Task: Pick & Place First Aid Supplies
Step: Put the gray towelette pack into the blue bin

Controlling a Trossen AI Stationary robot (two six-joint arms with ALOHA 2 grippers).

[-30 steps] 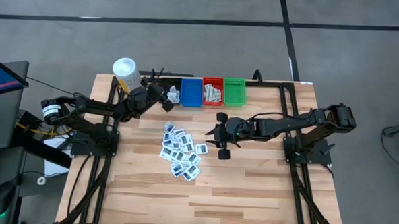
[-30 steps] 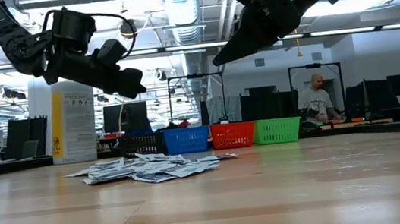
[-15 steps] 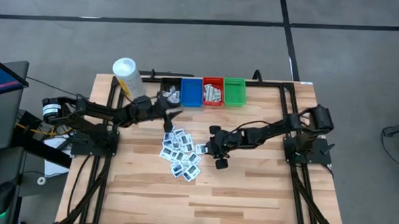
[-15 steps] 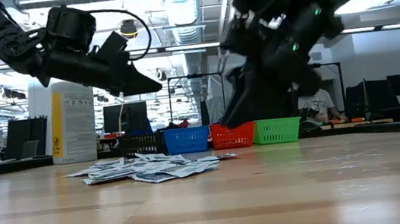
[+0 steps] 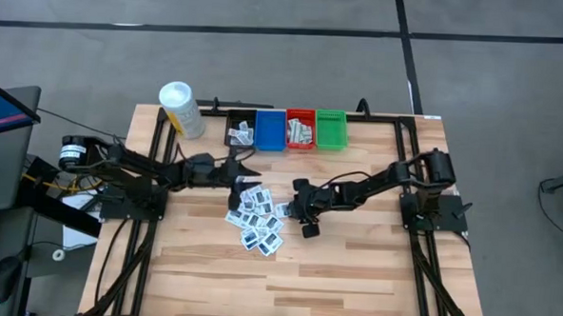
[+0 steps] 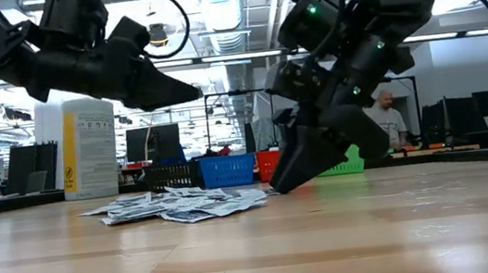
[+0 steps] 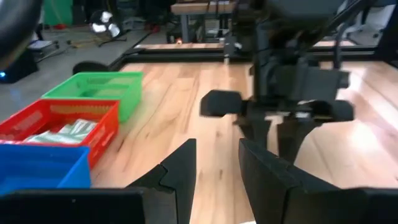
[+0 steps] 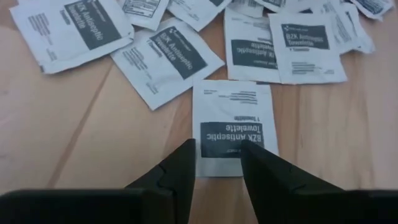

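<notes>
high: overhead, straight down on whole counter (image 5: 353,266) | low: counter height, level, faces room | left wrist: past own fingers (image 7: 180,165) toward bins (image 7: 99,93), other arm | right wrist: very near, down on packets (image 8: 233,124) | shared: packet pile, bins in high and low

packets (image 8: 68,28) cropped by the frame edge, red bin (image 6: 269,163) mostly hidden (behind right arm)

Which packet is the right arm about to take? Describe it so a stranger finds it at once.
On the wooden table, find the pile of white packets. At its edge nearest the right end effector lies one packet apart from the pile, directly before the open fingers, marked "BZK Antiseptic Towelette".
</notes>
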